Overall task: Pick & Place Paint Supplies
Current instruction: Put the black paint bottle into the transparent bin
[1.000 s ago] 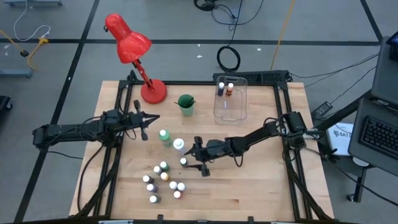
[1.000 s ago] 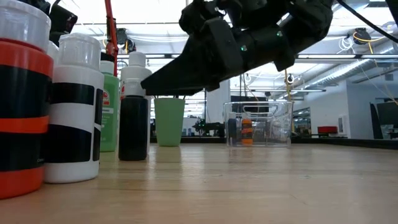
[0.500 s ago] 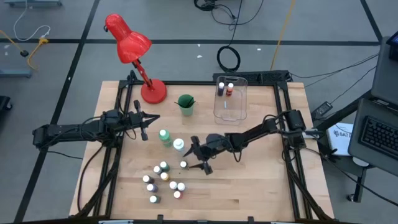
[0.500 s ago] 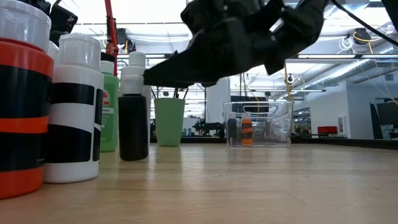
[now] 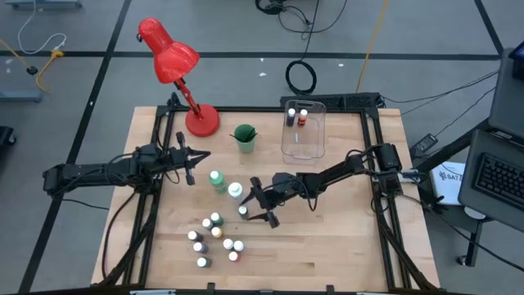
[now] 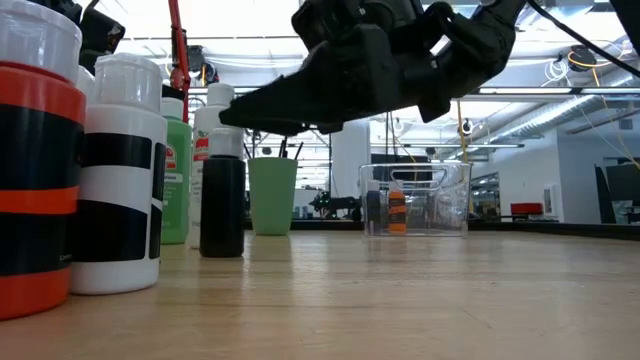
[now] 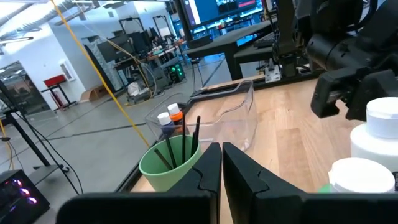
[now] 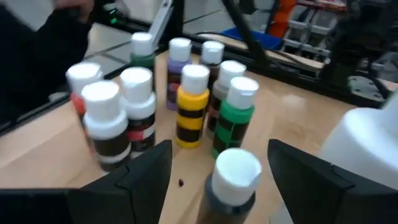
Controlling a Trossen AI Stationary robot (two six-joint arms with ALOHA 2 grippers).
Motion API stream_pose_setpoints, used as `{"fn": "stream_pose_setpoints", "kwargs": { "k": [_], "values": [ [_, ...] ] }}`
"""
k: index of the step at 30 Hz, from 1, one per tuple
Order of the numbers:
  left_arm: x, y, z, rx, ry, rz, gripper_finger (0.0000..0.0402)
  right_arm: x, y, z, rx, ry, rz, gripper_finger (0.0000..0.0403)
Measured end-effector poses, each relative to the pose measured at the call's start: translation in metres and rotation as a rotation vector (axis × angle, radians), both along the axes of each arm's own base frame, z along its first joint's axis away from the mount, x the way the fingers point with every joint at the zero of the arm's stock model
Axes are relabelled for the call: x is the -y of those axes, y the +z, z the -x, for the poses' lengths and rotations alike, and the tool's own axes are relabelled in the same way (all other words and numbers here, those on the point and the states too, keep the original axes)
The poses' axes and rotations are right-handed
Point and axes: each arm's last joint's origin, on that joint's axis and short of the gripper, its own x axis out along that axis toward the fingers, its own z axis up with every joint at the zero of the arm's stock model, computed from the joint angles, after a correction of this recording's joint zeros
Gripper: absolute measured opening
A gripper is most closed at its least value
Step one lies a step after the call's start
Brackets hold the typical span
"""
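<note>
My right gripper (image 5: 252, 201) reaches over the table's middle, open. Its fingers stand on either side of a small dark bottle with a white cap (image 8: 235, 177), and I see no touch. That bottle (image 5: 242, 211) stands upright on the wood (image 6: 222, 205). The other small white-capped paint bottles (image 5: 214, 233) stand in a cluster nearer the near edge (image 8: 186, 106). The tall green bottle (image 5: 217, 180) and the tall white bottle (image 5: 235, 191) stand just left of the gripper. The dark brushes stand in the green cup (image 7: 171, 162). My left gripper (image 5: 192, 166) waits shut at the left (image 7: 221, 155).
A clear plastic bin (image 5: 303, 131) near the far edge holds two small bottles. The green cup (image 5: 244, 136) stands to its left, beside the base of a red desk lamp (image 5: 202, 121). Bare wood (image 5: 327, 238) lies right of the bottle cluster.
My right gripper has crept a little toward the table's left, toward the small dark bottle, staying open. In the low view its finger now reaches over that bottle's cap.
</note>
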Motion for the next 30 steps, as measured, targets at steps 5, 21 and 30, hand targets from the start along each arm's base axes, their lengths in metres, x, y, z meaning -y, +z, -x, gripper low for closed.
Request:
{"fn": "stream_pose_setpoints", "kwargs": {
  "k": [5,21,30],
  "values": [
    [0.000,0.000,0.000,-0.001,-0.001,-0.002,0.0019,0.002,0.001,-0.001,0.002,-0.117,-0.013,0.0256],
    [0.000,-0.002,0.000,-0.019,-0.001,0.002,0.0019,-0.001,-0.033,-0.008,-0.048,-0.145,-0.149,0.0256],
    [0.000,-0.003,0.000,-0.039,-0.002,-0.039,0.0019,-0.001,-0.027,-0.009,0.009,-0.137,-0.132,0.0255]
  ]
}}
